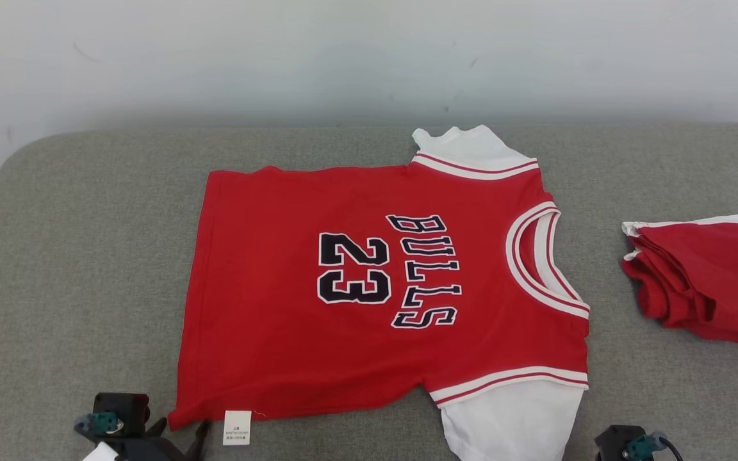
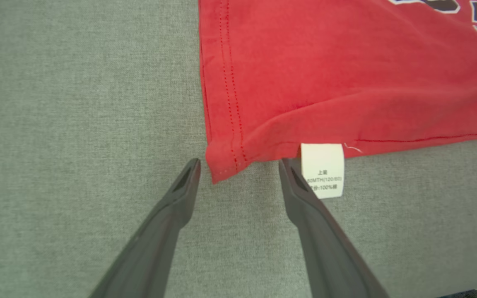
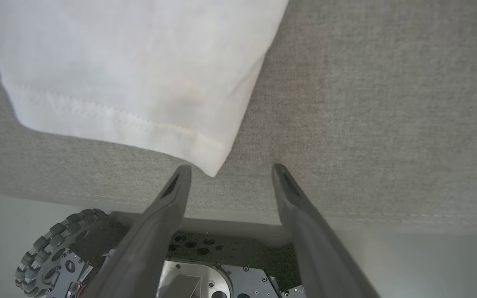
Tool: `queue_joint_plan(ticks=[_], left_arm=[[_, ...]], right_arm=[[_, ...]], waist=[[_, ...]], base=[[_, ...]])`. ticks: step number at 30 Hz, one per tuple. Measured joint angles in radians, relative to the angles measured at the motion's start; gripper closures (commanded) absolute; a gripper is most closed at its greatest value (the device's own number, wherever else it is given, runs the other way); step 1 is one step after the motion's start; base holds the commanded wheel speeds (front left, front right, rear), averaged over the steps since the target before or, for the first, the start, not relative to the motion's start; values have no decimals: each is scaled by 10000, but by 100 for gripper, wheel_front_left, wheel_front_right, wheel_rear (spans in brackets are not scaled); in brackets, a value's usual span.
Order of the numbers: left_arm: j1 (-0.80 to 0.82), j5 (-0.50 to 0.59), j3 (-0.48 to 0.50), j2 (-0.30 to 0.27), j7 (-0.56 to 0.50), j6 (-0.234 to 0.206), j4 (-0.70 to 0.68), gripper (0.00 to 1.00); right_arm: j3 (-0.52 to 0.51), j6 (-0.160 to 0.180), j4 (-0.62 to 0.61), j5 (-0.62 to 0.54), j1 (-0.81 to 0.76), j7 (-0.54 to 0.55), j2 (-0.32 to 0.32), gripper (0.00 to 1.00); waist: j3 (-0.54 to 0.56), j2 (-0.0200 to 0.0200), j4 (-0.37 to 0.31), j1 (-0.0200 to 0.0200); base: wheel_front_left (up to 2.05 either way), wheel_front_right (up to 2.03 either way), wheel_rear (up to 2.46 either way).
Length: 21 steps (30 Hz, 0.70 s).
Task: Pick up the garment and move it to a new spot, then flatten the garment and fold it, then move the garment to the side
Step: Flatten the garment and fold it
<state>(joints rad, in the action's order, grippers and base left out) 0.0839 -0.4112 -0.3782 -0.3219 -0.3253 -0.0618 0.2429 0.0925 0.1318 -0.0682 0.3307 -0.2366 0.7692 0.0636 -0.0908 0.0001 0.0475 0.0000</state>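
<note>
The garment is a red "BULLS 23" jersey with white sleeves, spread flat on the grey padded surface, neck to the right. My left gripper stands open at its near left hem corner, fingers either side of that corner, beside the white care label. At the bottom right, my right gripper is open just below the corner of the near white sleeve, nothing between its fingers; in the head view, its wrist shows at the bottom edge.
A folded red garment lies at the right edge of the grey surface. A white wall rises behind. The surface's front edge and my wheeled base show in the right wrist view.
</note>
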Motion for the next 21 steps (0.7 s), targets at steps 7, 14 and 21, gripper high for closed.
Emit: queue_joint_plan(ticks=[7,14,21], left_arm=[[0,4,-94,6,-100,-10,-79,0],[0,4,-136,38,-176,-17,-132,1],[-1,4,-136,46,-272,-86,-176,2]], right_arm=[[69,0,12,2,59,15,-13,2],[107,0,-40,4,252,-105,-23,20],[173,0,-23,-104,251,-123,-44,24]], waist=[[-30,0,49,0],[-50,0,110,0],[-49,0,131,0]], base=[[0,0,0],[0,0,0],[0,0,0]])
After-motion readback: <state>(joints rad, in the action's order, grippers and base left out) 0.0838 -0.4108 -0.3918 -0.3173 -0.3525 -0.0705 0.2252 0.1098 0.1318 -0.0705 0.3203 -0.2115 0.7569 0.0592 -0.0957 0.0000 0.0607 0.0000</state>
